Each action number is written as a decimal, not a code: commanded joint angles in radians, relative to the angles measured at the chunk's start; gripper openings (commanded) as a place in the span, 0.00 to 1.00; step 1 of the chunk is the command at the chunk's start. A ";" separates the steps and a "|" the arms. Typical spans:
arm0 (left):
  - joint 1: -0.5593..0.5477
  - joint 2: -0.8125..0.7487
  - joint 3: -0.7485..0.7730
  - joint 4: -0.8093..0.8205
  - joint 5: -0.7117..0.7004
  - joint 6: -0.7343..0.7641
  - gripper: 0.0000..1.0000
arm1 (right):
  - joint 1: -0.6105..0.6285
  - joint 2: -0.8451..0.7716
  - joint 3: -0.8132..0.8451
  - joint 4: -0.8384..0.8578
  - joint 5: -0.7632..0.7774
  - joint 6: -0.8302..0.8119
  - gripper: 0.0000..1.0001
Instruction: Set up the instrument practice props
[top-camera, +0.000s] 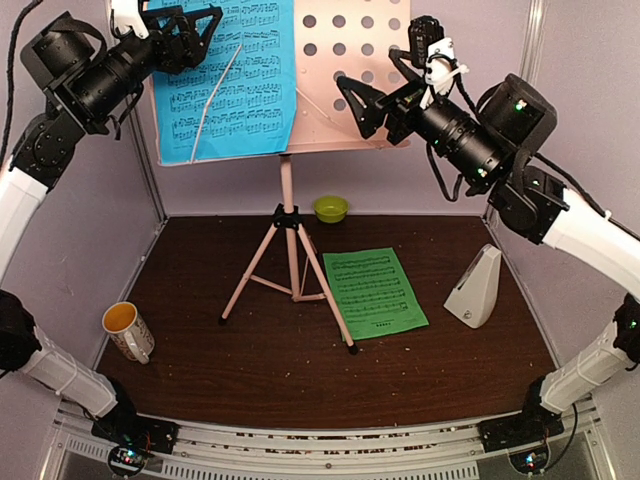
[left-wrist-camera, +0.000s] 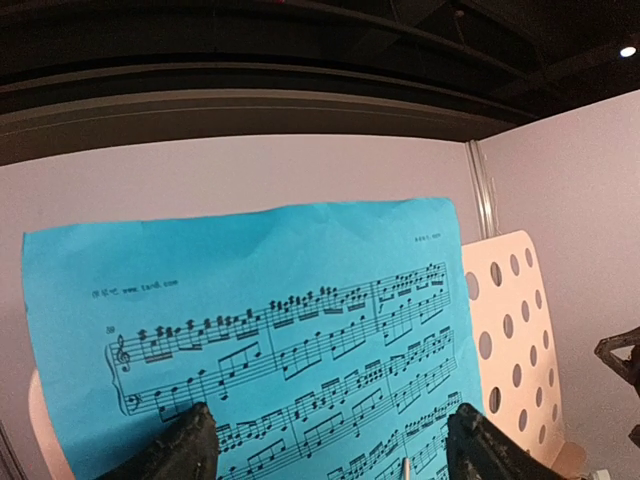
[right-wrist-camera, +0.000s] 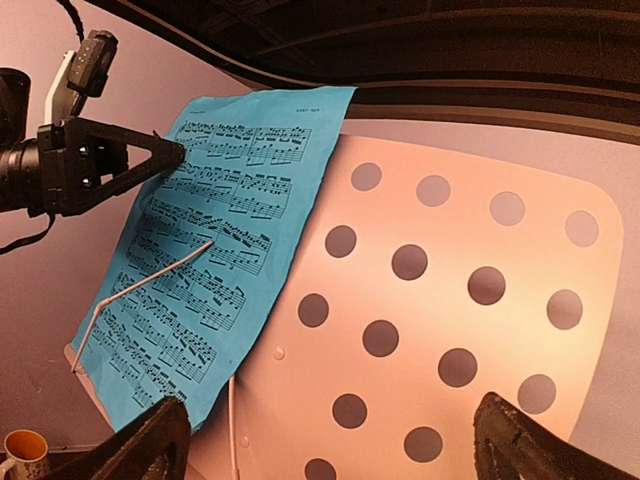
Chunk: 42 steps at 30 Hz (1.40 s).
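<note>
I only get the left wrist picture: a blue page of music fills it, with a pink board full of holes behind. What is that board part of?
Observer: It is the top of a pink music stand whose tripod legs rest on a dark table.
Operator: Is that blue page the only music around?
Observer: No, a green music sheet lies flat on the table by the stand's legs.
Operator: I see a black shape at my right edge. What is it?
Observer: That is the right claw, open and empty in front of the stand's bare half.
</note>
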 joint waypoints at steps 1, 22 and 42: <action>0.008 -0.079 -0.023 0.016 0.070 -0.015 0.81 | -0.002 -0.051 -0.009 -0.061 0.046 0.065 1.00; 0.008 -0.416 -0.543 -0.127 0.266 -0.080 0.79 | -0.011 -0.269 -0.181 -0.462 0.060 0.281 1.00; 0.008 -0.470 -1.250 0.134 0.213 -0.275 0.69 | -0.083 -0.216 -0.627 -0.572 0.033 0.528 0.91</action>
